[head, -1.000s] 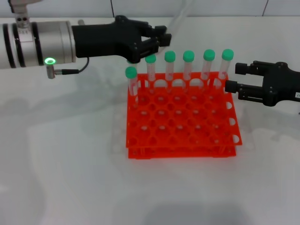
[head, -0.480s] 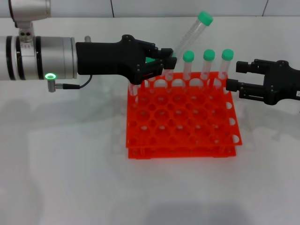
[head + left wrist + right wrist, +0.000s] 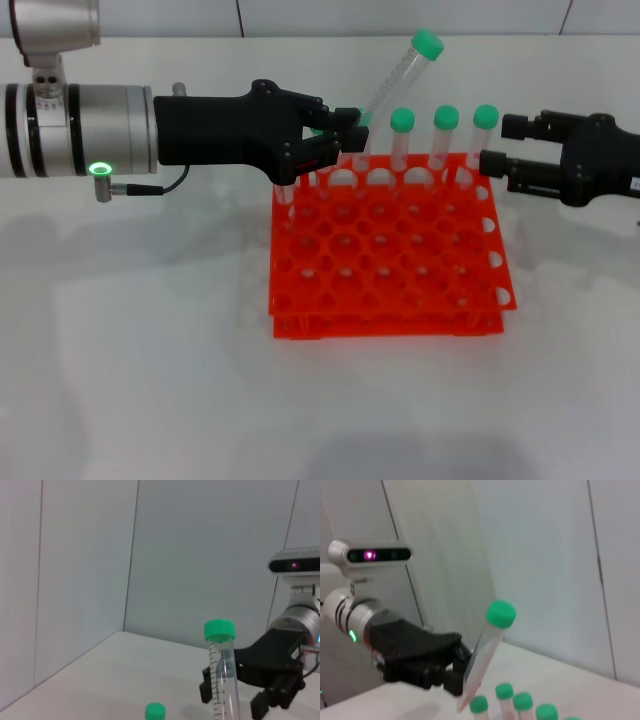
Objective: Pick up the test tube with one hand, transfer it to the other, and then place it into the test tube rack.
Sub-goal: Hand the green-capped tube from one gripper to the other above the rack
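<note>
My left gripper (image 3: 343, 130), black with a green light on its silver wrist, is shut on the lower end of a clear test tube (image 3: 393, 80). The tube leans up and to the right, with its green cap (image 3: 428, 44) topmost, above the back row of the orange test tube rack (image 3: 385, 262). The tube also shows in the left wrist view (image 3: 223, 675) and the right wrist view (image 3: 487, 647). My right gripper (image 3: 503, 144), black, is open and level with the rack's back right corner, pointing at the tube and apart from it.
Several green-capped tubes stand in the rack's back row; three (image 3: 446, 135) show right of my left gripper, the others are partly hidden behind it. The rack sits on a white table (image 3: 150, 350) with a pale wall behind.
My left gripper has moved toward the front, over the rack's back left, and lowered a little. The tube's cap has come into view. My right gripper has risen slightly.
</note>
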Robot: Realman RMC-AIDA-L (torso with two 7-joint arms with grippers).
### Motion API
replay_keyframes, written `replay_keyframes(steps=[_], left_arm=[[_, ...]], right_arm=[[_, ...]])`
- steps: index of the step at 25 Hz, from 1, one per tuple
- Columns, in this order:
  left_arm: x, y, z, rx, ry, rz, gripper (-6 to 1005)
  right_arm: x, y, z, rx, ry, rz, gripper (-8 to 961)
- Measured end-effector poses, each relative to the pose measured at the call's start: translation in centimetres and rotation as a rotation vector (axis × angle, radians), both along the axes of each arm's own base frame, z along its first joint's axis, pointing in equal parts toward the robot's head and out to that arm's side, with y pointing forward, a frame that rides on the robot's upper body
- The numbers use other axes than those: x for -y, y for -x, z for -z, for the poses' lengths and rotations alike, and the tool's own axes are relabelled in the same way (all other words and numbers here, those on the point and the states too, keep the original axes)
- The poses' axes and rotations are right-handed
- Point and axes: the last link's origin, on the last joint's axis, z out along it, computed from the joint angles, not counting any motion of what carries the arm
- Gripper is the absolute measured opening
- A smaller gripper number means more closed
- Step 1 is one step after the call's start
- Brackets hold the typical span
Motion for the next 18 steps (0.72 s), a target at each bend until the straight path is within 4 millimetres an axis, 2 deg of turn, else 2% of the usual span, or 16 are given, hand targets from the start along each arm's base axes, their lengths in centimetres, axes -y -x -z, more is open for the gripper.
replay_keyframes(steps=[9,18], left_arm=[[0.1,0.2,0.0,-0.002,0.0,-0.002,190],[0.1,0.2,-0.1,-0.003,0.0,-0.002,189]], right_arm=[[-1.3,1.6,-1.0,-0.057,-0.022,0.0,642],[-0.9,2.1,-1.9,-0.109,-0.028,-0.028,628]])
